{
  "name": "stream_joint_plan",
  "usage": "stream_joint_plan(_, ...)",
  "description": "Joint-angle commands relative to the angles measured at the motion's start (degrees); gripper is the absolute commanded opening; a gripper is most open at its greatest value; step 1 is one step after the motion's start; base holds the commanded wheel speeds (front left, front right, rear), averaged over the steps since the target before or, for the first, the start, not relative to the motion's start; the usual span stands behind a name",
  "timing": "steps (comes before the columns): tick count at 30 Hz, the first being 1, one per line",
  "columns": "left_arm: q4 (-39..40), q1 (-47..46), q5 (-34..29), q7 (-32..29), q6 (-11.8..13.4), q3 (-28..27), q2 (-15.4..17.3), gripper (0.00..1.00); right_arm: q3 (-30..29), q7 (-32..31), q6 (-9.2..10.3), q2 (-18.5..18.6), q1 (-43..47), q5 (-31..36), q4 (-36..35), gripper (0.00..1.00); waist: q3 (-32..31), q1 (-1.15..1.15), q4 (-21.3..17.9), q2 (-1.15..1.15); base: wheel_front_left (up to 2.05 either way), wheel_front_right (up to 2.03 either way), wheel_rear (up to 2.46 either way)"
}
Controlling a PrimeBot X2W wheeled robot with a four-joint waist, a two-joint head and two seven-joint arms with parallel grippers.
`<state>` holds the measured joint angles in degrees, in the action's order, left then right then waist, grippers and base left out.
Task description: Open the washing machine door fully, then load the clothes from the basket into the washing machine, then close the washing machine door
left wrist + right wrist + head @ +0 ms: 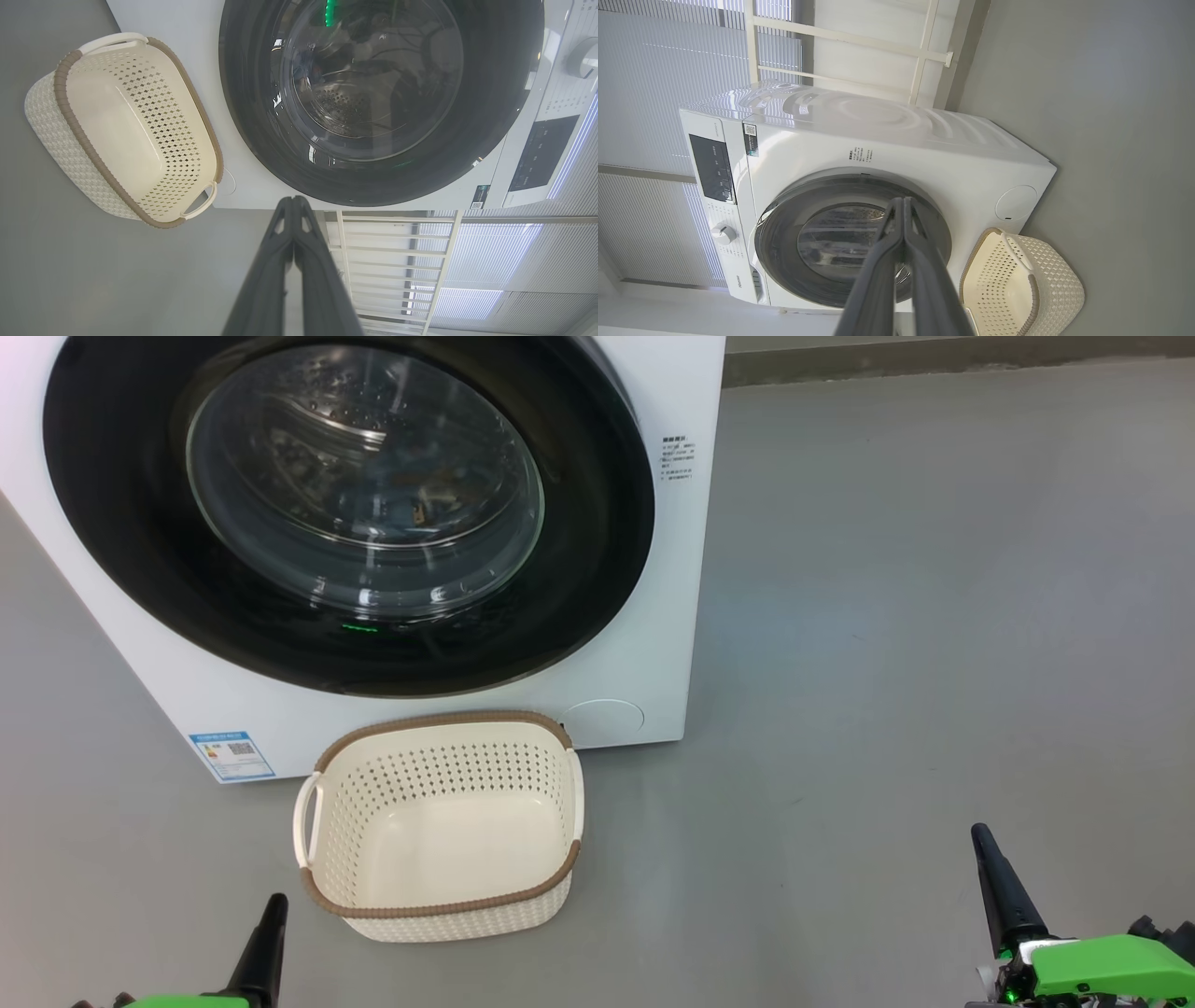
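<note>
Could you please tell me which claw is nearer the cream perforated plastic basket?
Left. The left claw sits just left of the cream perforated plastic basket; the right claw is far to its right.

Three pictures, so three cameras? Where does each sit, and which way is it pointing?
Head view: on the robot's head, looking forward and down at the washing machine door and the basket; left gripper and right gripper rise from the bottom corners.
Left wrist view: on the left wrist, looking along its shut fingers at door and basket, picture turned sideways.
Right wrist view: on the right wrist, along its shut fingers at the whole washing machine, also sideways.
Shared: all three show the shut door and empty basket.
</note>
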<state>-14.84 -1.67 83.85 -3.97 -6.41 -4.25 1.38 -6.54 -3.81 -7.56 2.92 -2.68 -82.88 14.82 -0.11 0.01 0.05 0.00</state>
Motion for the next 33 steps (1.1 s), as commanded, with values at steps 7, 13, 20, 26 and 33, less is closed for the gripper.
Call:
stream_joint_plan(7,0.9,-3.9,5.4,-1.7,-0.8,-2.1,1.4,0.0,0.4,-1.7,0.06,0.1,-3.1,-6.2,-1.0,0.0,0.2,-0.01,0.0,0.0,0.0,0.0,0.0)
stream_joint_plan(13,0.8,-4.5,8.3,-2.5,-1.1,-2.3,1.5,0.0,0.2,-2.6,0.08,0.1,-3.5,-9.4,-0.8,0.0,0.3,-0.01,0.0,0.0,0.0,0.0,0.0)
stream_joint_plan(20,0.8,-4.5,8.3,-2.5,-1.1,-2.3,1.5,0.0,0.2,-2.6,0.08,0.1,-3.5,-9.4,-0.8,0.0,0.3,-0.01,0.0,0.0,0.0,0.0,0.0)
stream_joint_plan(26,0.8,-4.5,8.3,-2.5,-1.1,-2.3,1.5,0.0,0.1,-2.6,0.08,0.1,-3.5,-9.4,-0.8,0.0,0.3,-0.01,0.0,0.0,0.0,0.0,0.0)
stream_joint_plan(33,0.8,-4.5,8.3,-2.5,-1.1,-2.3,1.5,0.0,0.1,-2.6,0.08,0.1,-3.5,-9.4,-0.8,0.0,0.3,-0.01,0.0,0.0,0.0,0.0,0.0)
